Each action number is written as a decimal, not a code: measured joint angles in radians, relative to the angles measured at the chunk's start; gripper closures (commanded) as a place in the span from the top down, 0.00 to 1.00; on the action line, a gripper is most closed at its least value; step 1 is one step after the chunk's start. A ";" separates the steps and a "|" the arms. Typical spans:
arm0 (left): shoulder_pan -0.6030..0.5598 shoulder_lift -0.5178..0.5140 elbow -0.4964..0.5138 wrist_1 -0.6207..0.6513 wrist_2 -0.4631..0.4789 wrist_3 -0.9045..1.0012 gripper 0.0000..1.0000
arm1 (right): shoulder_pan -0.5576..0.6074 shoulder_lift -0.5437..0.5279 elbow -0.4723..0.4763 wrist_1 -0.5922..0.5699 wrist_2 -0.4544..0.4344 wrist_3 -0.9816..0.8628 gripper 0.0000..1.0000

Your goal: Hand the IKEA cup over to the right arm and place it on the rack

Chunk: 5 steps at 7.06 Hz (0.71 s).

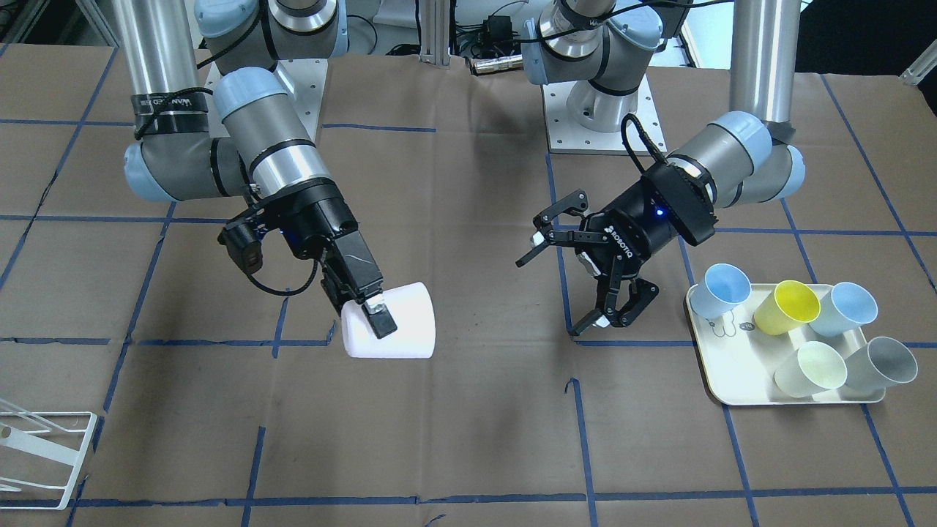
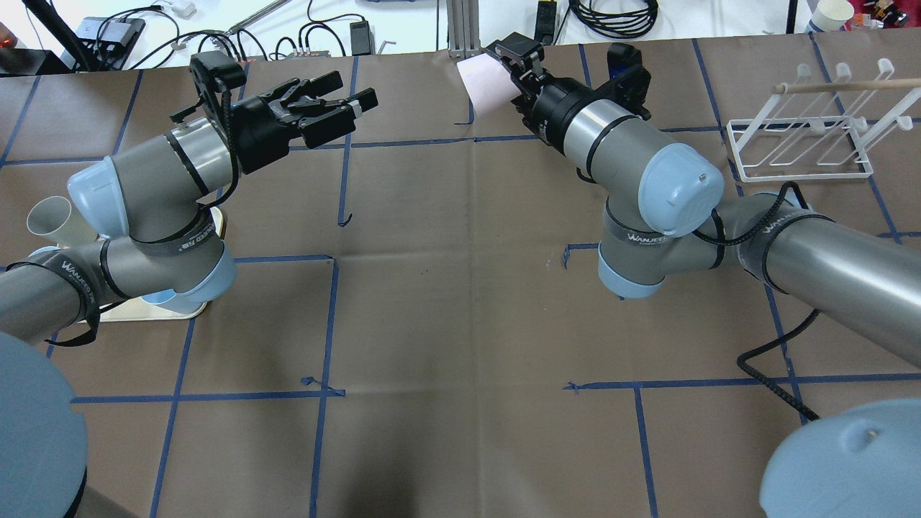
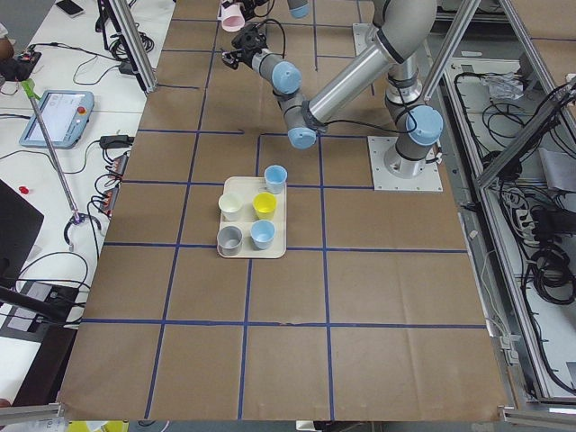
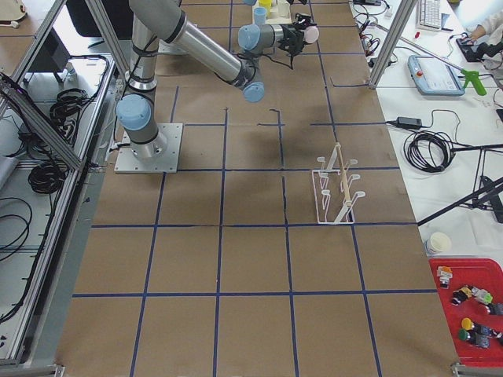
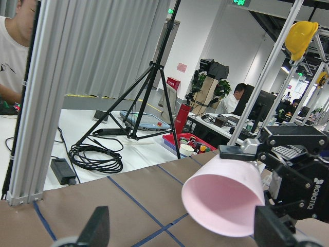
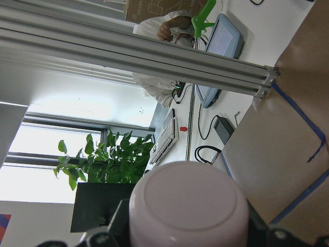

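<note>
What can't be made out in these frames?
Rack: front-facing view, cut off by the lower-left edge.
Tray: overhead view, mostly hidden under the left arm.
Pink cup: overhead view, one end covered by the right end effector; tiny in both side views.

ROBOTIQ, white on black: on the body of the right gripper point(image 5: 251, 186), just behind the cup point(image 5: 221, 198). Same word on the left gripper point(image 1: 550, 296) body, well apart from the cup. WANJEED, white print on a black strap point(image 2: 637, 237) round the right arm point(image 2: 619, 137), farther from the cup than its gripper.
</note>
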 measured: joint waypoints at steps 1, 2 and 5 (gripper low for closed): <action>0.034 0.001 -0.012 -0.004 -0.009 0.000 0.99 | -0.045 -0.020 0.011 0.004 -0.008 -0.129 0.37; 0.066 0.002 -0.015 -0.019 -0.022 -0.001 0.99 | -0.095 -0.042 0.018 0.024 -0.010 -0.277 0.37; 0.110 0.049 0.040 -0.261 0.051 -0.001 0.99 | -0.279 -0.126 0.057 0.138 0.003 -0.791 0.38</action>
